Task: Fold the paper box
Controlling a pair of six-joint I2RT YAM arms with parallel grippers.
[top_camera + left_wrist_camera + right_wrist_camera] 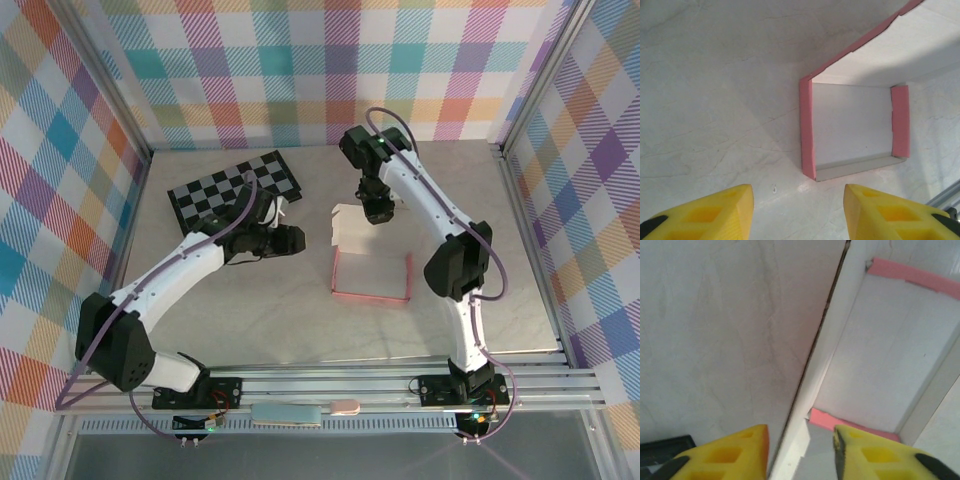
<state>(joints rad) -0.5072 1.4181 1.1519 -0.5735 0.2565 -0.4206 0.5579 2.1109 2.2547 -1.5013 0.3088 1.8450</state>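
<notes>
The paper box (371,296) sits at the table's middle as a shallow pink tray with a pale inside (850,125). Its lid flap (349,226) stands up along the far side. My right gripper (377,212) hangs over that flap; in the right wrist view its yellow jaws (800,432) stand apart with the flap's white edge (840,335) running between them, not pinched. My left gripper (296,240) is just left of the box, high over the table. It (797,192) is open and holds nothing, facing the box's pink left wall (807,130).
A black-and-grey checkered board (232,188) lies at the back left, behind the left arm. Plaid walls close in the table on three sides. A metal rail (350,385) runs along the near edge.
</notes>
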